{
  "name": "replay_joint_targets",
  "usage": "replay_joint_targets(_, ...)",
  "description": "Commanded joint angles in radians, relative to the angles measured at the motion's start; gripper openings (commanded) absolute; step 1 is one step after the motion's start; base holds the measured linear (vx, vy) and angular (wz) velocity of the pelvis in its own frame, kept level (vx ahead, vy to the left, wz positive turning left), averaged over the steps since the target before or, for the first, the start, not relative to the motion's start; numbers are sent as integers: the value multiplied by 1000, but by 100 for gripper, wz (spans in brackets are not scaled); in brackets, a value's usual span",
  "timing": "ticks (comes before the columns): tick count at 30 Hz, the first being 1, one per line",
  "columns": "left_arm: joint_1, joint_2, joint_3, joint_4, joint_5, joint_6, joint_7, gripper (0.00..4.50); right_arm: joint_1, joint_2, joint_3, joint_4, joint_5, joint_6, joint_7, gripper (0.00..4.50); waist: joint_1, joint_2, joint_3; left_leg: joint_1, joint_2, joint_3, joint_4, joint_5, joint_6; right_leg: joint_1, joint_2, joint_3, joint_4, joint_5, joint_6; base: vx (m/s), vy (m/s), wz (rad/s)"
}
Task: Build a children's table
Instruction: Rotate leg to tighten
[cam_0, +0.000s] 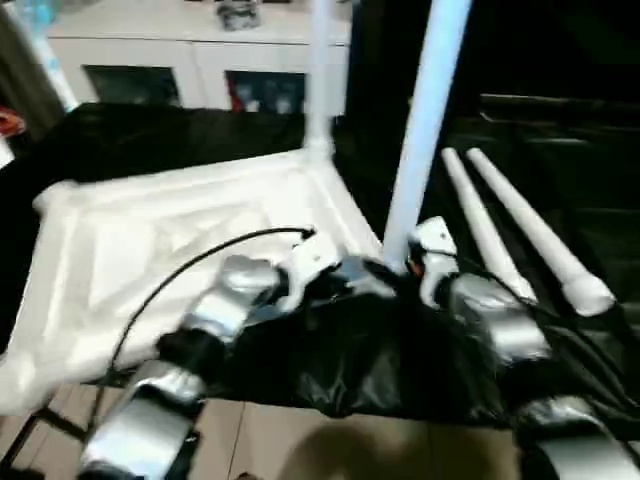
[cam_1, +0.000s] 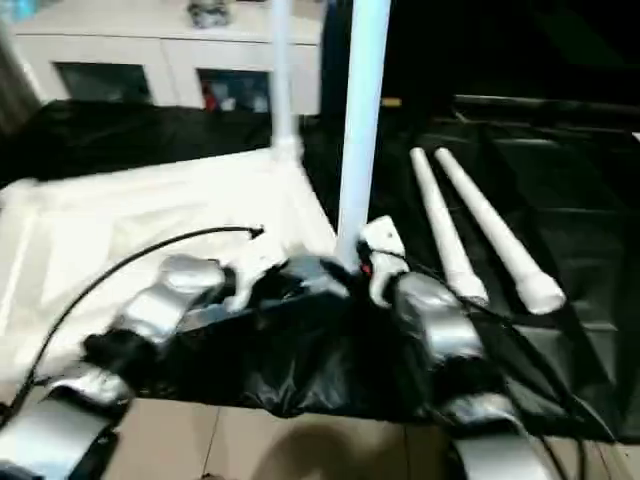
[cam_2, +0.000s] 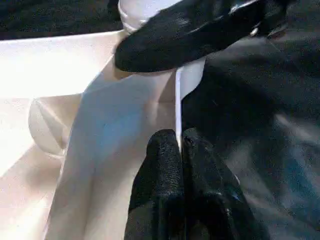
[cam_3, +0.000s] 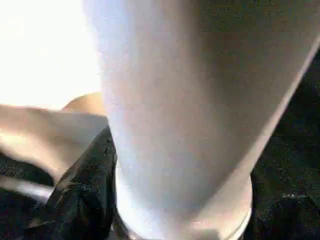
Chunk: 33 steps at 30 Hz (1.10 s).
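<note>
Right gripper (cam_3: 165, 220) clamps the upright leg (cam_0: 425, 130) at the children's table (cam_0: 150, 250) corner; left gripper (cam_2: 181, 155), pressed together, touches its rim.

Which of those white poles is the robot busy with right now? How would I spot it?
Find the white tabletop lying upside down on the black-draped table. At its near right corner one leg stands upright, with the right gripper at its base. Unlike it, two spare legs lie flat, and another upright leg stands farther back.

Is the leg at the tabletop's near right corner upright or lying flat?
Upright: the leg rises from the tabletop corner, right gripper at its base.
</note>
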Motion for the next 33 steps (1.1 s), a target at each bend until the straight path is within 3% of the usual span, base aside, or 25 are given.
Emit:
replay_joint_targets(1,-38,-56,17,-12,-12,-8,74,0,8,72,34,71,-18,15,-65,276,-2,-6,-67,13,36,-17,-66,-328,27,38,-70,40,-100,-433,-157,0,0,0)
replay_joint_targets(5,-26,-74,10,-26,-16,-25,64,0,0,97,33,78,-20,-35,-65,276,-4,-7,-71,7,37,-15,-65,-308,38,42,-69,40,-93,-374,-172,0,0,0)
replay_joint_targets(8,-19,-74,6,-28,-16,-42,45,0,-4,102,17,82,-4,-39,-28,346,-4,-6,-72,6,38,-14,-65,-293,55,45,-68,41,-88,-325,-193,0,0,0)
replay_joint_targets(11,-7,-62,-2,-37,-22,-55,17,0,-7,91,12,80,15,-43,18,355,-3,-8,-71,6,38,-13,-64,-297,62,47,-70,41,-88,-328,-199,0,0,0)
replay_joint_targets(13,15,-31,-15,-68,-38,-63,-51,0,12,49,38,45,19,-61,102,379,-2,-7,-71,6,41,-13,-65,-295,65,48,-70,42,-87,-319,-203,0,0,0)
replay_joint_targets(20,41,25,-34,-98,-49,-91,-170,0,58,-32,83,-22,22,-78,301,379,3,-5,-75,2,42,-10,-61,-244,92,52,-69,41,-80,-264,-218,0,0,0)
replay_joint_targets(21,42,38,-33,-99,-52,-100,-191,0,71,-56,98,-44,21,-79,360,379,8,-2,-74,4,43,-9,-60,-250,91,51,-68,40,-81,-268,-221,0,0,0)
replay_joint_targets(26,49,67,-31,-117,-65,-98,-247,0,105,-107,120,-118,57,-43,507,379,16,-5,-72,6,45,-9,-63,-267,86,52,-68,39,-83,-306,-211,0,0,0)
replay_joint_targets(33,70,122,-40,-154,-88,-88,-378,0,139,-174,160,-213,83,2,673,323,22,-6,-73,3,47,-9,-63,-255,89,48,-68,39,-80,-300,-212,0,0,0)
